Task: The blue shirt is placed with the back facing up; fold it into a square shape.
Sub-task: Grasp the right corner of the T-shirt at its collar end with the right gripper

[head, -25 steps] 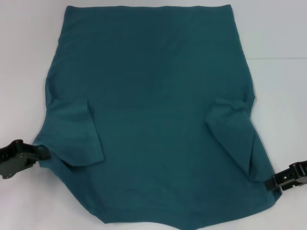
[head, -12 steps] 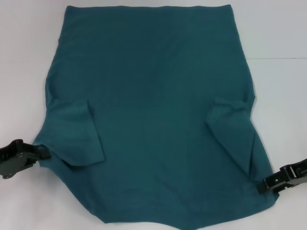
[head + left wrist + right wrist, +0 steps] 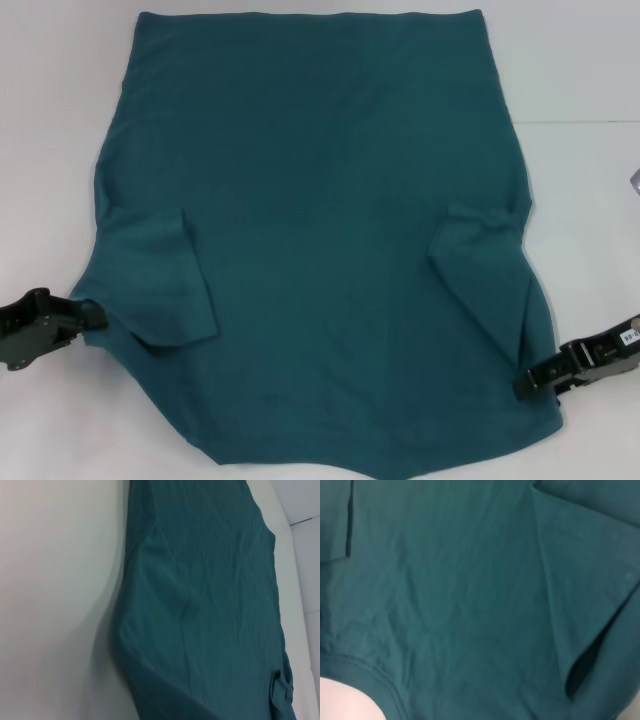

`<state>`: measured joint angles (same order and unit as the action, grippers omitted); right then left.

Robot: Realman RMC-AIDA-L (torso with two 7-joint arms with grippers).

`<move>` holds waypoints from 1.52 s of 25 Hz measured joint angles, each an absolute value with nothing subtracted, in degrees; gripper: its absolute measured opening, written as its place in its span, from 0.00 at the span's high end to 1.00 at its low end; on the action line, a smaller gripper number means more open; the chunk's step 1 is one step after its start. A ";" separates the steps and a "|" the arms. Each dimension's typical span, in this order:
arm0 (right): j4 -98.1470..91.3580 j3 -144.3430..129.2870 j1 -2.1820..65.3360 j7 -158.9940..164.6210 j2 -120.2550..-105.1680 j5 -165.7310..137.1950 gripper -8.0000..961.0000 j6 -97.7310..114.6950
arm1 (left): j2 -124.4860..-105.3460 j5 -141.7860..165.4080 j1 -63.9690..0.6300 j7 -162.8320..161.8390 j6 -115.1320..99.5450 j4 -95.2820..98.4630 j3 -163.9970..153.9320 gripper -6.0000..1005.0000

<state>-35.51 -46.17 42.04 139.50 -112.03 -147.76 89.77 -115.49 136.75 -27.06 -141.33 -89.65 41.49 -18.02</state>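
Jaws of the left gripper (image 3: 88, 316) are seemingly pinching the blue shirt (image 3: 320, 230) at one shoulder edge, with the right gripper, its grip unclear, at the opposite one; it is lying spread across the counter (image 3: 590, 70) between them.

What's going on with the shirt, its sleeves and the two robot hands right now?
blue shirt: spread flat on the white table, plain side up, not yet square.
left sleeve: folded in over the body.
right sleeve: folded in over the body.
left end effector: at the shirt's left shoulder edge; grip unclear.
right end effector: at the shirt's right shoulder edge; grip unclear.
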 joint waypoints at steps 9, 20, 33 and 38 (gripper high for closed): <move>-35.51 -46.00 43.12 139.38 -112.80 -147.09 0.36 89.42 | -115.45 136.75 -27.07 -141.29 -89.65 41.49 -17.72 0.97; -35.51 -46.16 43.09 139.77 -112.64 -147.35 0.38 90.14 | -115.40 136.65 -27.07 -141.07 -89.56 41.54 -17.61 0.97; -35.66 -45.96 42.59 139.81 -112.40 -147.25 0.93 90.17 | -115.48 136.54 -27.07 -140.55 -89.64 41.48 -17.58 0.97; -36.19 -41.58 40.97 137.56 -111.99 -144.78 0.96 91.10 | -115.49 136.07 -26.72 -138.23 -91.11 41.49 -17.60 0.97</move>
<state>-36.19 -41.58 40.97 137.56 -111.99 -144.78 91.10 -115.49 136.07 -26.72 -138.23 -91.11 41.49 -17.60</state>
